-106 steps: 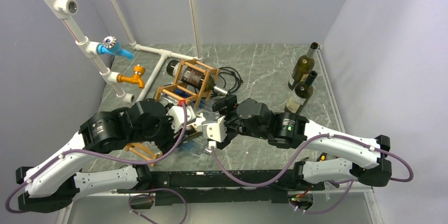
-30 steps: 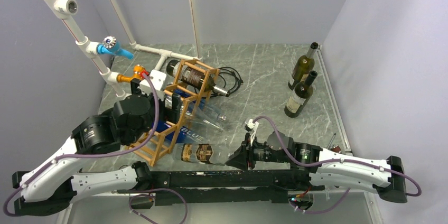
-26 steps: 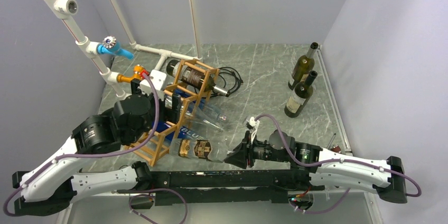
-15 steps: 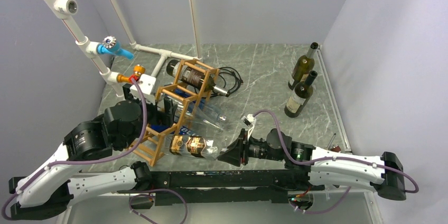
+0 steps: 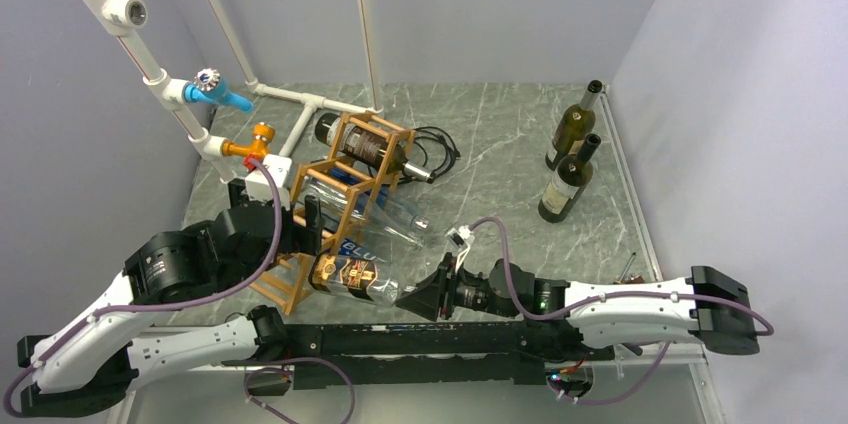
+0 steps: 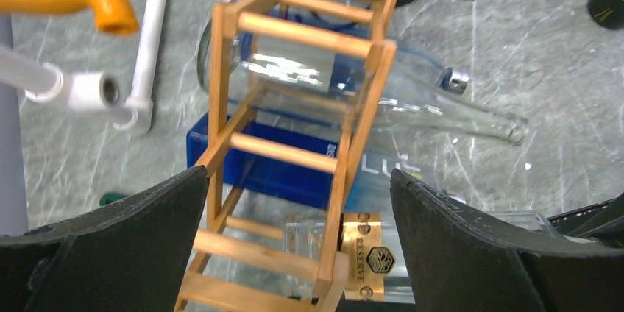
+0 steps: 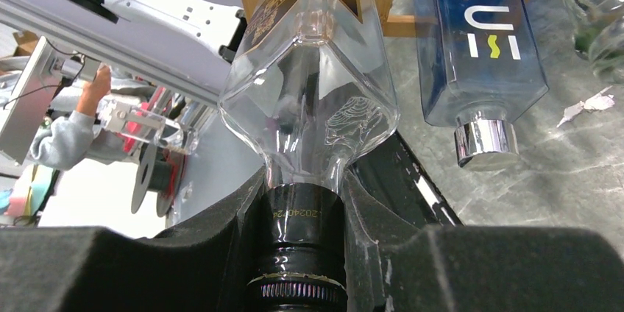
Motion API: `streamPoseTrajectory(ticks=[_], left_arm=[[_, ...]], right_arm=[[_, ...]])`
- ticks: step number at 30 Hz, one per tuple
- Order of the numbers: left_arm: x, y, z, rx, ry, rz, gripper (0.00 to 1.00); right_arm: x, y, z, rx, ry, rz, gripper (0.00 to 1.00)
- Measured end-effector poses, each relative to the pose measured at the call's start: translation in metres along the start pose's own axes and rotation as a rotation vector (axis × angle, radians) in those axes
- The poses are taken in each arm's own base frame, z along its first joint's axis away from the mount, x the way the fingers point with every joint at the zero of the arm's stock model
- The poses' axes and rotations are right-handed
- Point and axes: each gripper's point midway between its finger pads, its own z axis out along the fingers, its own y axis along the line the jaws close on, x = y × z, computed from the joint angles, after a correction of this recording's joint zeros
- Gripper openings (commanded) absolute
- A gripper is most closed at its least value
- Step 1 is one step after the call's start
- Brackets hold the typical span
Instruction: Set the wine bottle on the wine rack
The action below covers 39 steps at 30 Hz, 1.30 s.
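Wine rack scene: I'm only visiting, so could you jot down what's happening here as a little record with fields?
rack: wine rack, wooden lattice, left of centre
holds: dark bottle on top, clear bottle below it, blue bottle lower still
right tool: shut on the neck of the gold-label bottle, whose base meets the rack's lowest cell
left tool: open, rack between its fingers
spare: green bottle and labelled bottle, upright, far right
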Motion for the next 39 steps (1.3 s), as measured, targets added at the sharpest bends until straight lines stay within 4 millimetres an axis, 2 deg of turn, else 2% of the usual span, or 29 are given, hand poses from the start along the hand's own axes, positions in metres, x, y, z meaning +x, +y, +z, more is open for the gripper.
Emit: streamPoseTrajectory(ticks=[5, 10, 18, 26, 29, 37, 39], left_arm=[[0.029, 0.01, -0.003, -0.036, 0.078, -0.061, 0.99], [0.062, 0.01, 0.0, -0.007, 0.134, -0.082, 0.76], [0.069, -0.016, 0.015, 0.072, 0.122, -0.129, 0.47], [0.074, -0.026, 0.023, 0.081, 0.154, -0.119, 0.36], [0.074, -0.025, 0.023, 0.085, 0.138, -0.13, 0.28], [0.075, -0.023, 0.023, 0.088, 0.128, -0.134, 0.22], [0.075, -0.023, 0.023, 0.091, 0.128, -0.135, 0.21]], right_arm=[[0.004, 0.001, 0.009, 0.01, -0.025, 0.004, 0.0], [0.008, 0.0, 0.017, 0.017, -0.044, 0.003, 0.0], [0.011, 0.0, 0.037, 0.018, -0.055, 0.004, 0.0], [0.015, 0.001, 0.052, 0.028, -0.059, 0.032, 0.0], [0.016, 0.002, 0.059, 0.034, -0.053, 0.045, 0.0], [0.019, 0.004, 0.077, 0.048, 0.004, -0.019, 0.0], [0.021, 0.003, 0.075, 0.049, 0.022, -0.05, 0.05]])
